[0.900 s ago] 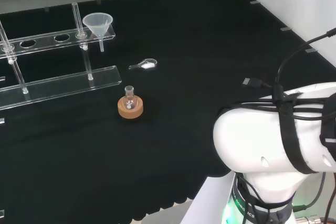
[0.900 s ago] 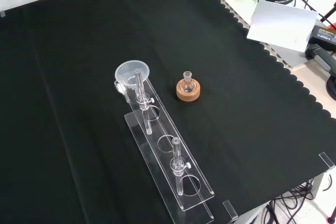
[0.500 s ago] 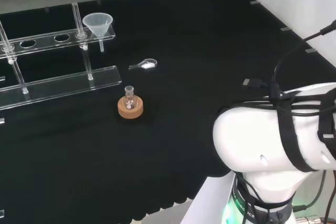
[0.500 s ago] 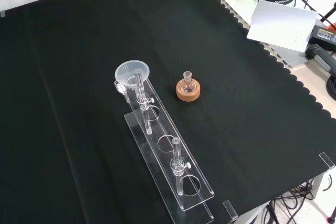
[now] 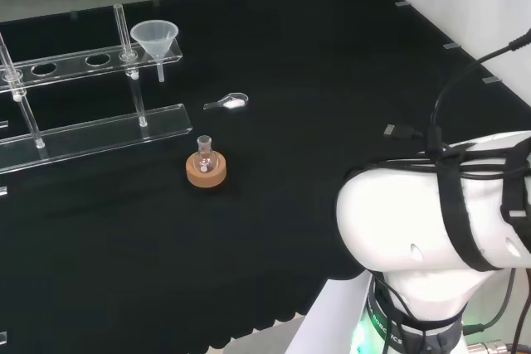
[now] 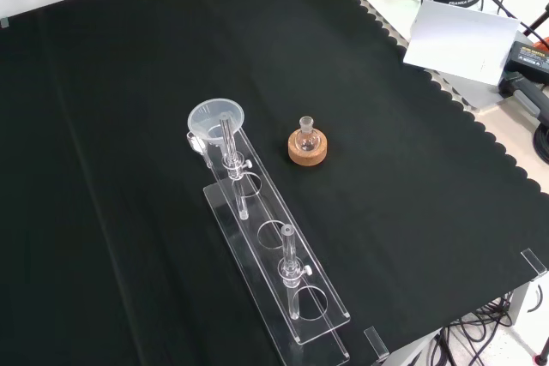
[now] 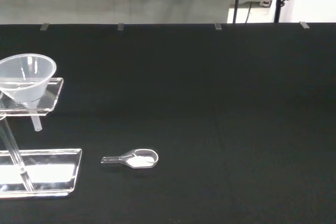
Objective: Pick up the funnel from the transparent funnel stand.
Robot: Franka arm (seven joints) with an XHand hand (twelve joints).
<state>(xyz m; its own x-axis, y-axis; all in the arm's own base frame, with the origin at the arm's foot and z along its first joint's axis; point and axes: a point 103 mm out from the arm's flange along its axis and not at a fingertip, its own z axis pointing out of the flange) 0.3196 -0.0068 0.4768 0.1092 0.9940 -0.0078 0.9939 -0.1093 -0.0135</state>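
Note:
A clear funnel (image 5: 154,39) sits in the end hole of the transparent funnel stand (image 5: 87,61), its spout hanging below the top shelf. In the front view the funnel (image 6: 216,119) is at the far end of the stand (image 6: 296,297), whose other holes hold nothing. The wrist view has the funnel (image 7: 25,77) and the stand's end (image 7: 44,163) close, off to one side. The arm's white link (image 5: 431,221) is at the lower right of the head view, far from the funnel.
A small round flask on a cork ring (image 5: 205,168) stands in front of the stand in the head view, beside it in the front view (image 6: 307,145). A clear scoop with white powder (image 5: 228,103) lies near the funnel's end (image 7: 134,158).

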